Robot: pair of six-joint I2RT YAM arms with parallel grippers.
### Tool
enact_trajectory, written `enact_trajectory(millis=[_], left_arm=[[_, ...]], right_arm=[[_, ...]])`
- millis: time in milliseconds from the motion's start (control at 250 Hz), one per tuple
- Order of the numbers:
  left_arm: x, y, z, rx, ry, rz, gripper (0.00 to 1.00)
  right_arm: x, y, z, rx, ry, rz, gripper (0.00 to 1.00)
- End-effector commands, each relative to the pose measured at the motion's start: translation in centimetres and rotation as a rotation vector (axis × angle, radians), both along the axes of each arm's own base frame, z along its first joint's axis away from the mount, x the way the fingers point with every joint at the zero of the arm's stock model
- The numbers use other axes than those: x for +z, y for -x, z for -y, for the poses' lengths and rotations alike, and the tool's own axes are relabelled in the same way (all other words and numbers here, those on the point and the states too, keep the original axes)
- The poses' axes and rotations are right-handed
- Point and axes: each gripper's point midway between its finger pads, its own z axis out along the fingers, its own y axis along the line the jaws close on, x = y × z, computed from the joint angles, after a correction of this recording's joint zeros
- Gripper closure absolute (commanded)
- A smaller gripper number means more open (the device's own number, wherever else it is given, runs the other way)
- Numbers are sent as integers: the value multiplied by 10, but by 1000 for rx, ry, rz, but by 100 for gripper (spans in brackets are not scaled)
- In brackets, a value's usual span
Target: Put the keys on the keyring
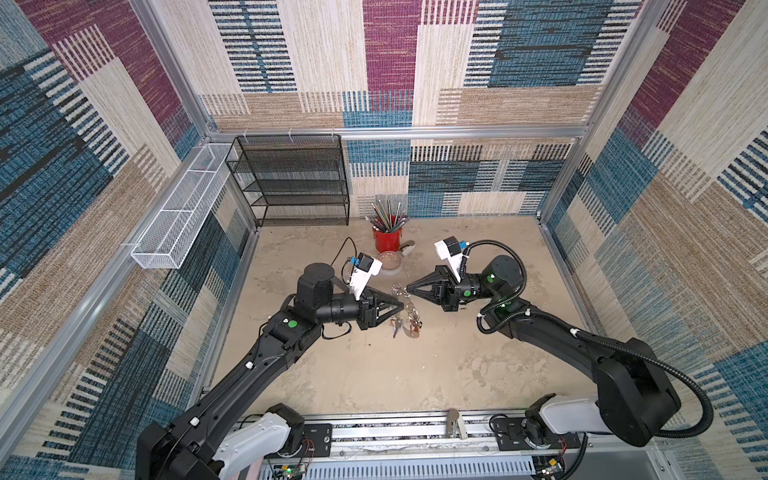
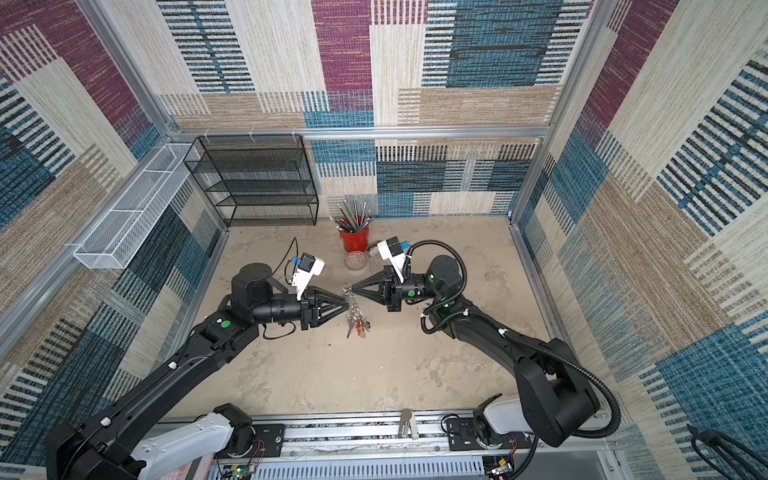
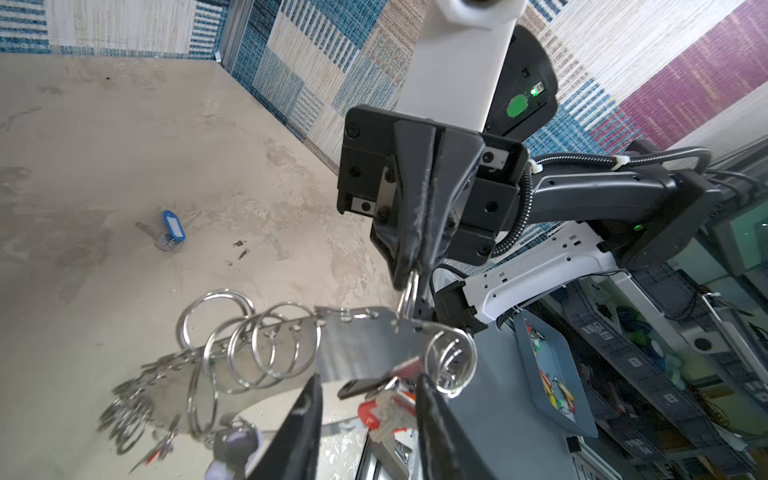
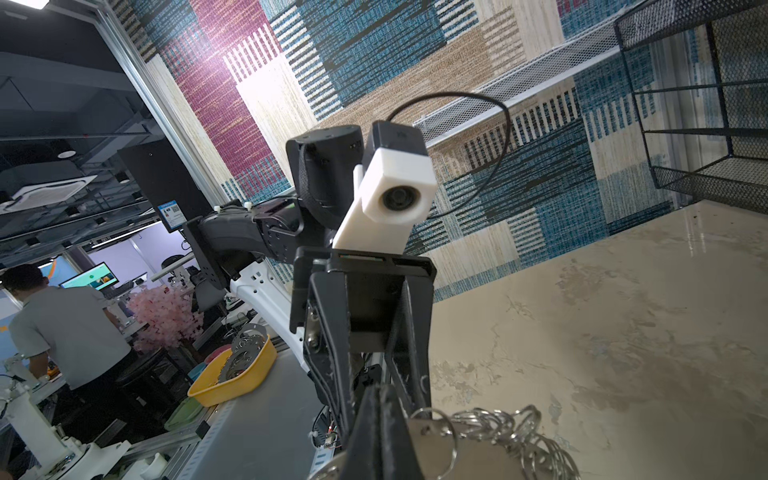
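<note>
Clamped shut on one split ring, the right gripper (image 3: 409,276) dangles the stiff, slippery keyring (image 3: 357,345) above the table (image 3: 124,124) while the left gripper (image 1: 401,306), jaws parted, flanks a red-tagged key (image 3: 384,409); the lightweight blue-tagged key (image 3: 171,227) lying apart looks easiest pinched by its tag

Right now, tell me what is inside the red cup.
In the red cup, pencils or pens stand bunched, fanning out above its rim. They fill the mouth, so the cup's bottom and anything lying beneath them is hidden.

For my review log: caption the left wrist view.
Right gripper pinches one ring of the hanging keyring; blue-tagged key lies on table.
</note>
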Motion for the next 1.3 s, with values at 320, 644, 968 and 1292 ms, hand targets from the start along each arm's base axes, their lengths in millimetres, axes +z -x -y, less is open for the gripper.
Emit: enact_trajectory(millis=[320, 644, 968, 1292], left_arm=[[26, -4, 16, -47, 147, 63, 72], [23, -12, 18, -18, 131, 42, 98], [16, -15, 15, 20, 66, -27, 100], [19, -11, 14, 6, 49, -32, 100]], right_arm=[[10, 0, 0, 5, -38, 19, 100], [2, -2, -2, 15, -24, 9, 100], [-3, 1, -1, 21, -6, 15, 100], [-6, 4, -2, 48, -3, 10, 100]])
